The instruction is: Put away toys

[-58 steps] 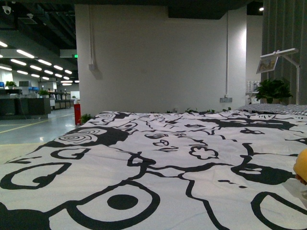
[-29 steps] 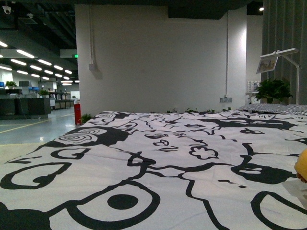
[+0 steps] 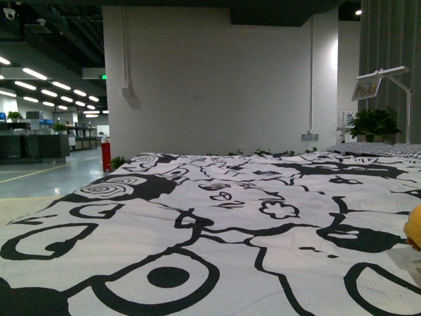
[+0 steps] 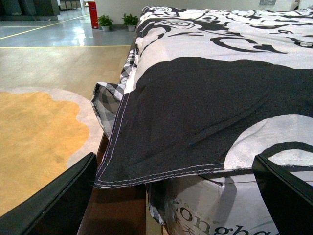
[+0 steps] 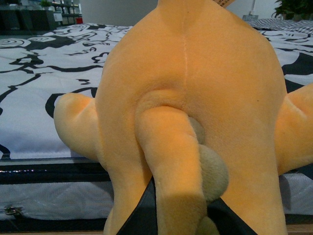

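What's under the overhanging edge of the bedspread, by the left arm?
A checked fabric layer peeks out beneath the bedspread. Below it shows what looks like a white mattress side with printed lettering, next to a brown bed frame. Everything further in is covered.

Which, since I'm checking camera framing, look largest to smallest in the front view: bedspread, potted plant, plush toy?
1. bedspread, filling the lower half.
2. potted plant, far off.
3. plush toy, only a sliver at the frame edge, so unsure.
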Available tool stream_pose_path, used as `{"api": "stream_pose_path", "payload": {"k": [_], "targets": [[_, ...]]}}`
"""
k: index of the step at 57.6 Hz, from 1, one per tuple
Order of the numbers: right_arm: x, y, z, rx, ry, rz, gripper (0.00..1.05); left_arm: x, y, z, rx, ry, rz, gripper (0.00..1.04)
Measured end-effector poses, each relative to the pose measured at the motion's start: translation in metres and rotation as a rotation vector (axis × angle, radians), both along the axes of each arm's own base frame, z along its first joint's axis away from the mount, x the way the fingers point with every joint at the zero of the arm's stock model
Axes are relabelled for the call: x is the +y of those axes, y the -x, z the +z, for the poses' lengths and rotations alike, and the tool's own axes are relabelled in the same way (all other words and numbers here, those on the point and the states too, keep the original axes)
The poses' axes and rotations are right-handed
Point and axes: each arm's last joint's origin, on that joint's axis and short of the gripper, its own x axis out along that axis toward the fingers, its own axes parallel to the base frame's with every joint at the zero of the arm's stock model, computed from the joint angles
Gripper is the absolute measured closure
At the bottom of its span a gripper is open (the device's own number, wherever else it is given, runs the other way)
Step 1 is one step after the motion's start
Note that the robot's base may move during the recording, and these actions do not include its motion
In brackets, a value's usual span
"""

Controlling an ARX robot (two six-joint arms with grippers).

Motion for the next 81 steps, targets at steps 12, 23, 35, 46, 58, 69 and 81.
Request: {"api": "stream_pose_path", "payload": {"k": [12, 23, 35, 46, 58, 69, 81], "targets": [[-0.0002, -0.0004, -0.0021, 0.006, 0.0, -0.005, 0.98, 0.0, 0.0, 0.0, 0.0, 0.0, 0.0, 0.06], [-0.0006, -0.0008, -0.0046, 0.018, -0.001, -0.019, 0.98, 0.0, 0.0, 0.0, 0.0, 0.0, -0.001, 0.06], [-0.0006, -0.0008, -0.0046, 0.018, -0.001, -0.019, 0.98, 0.0, 0.0, 0.0, 0.0, 0.0, 0.0, 0.06], [-0.0006, -0.0008, -0.0046, 0.018, -0.001, -0.019, 0.98, 0.0, 0.0, 0.0, 0.0, 0.0, 0.002, 0.06], [-0.0002, -0.0008, -0.0052, 0.023, -0.002, -0.009, 0.98, 0.0002, 0.0, 0.0, 0.0, 0.0, 0.004, 0.06], [-0.0008, -0.0009, -0.0055, 0.027, -0.002, -0.025, 0.98, 0.0001, 0.0, 0.0, 0.0, 0.0, 0.001, 0.06], [-0.0005, -0.001, -0.0057, 0.029, -0.002, -0.015, 0.98, 0.0001, 0.0, 0.0, 0.0, 0.0, 0.002, 0.06]]}}
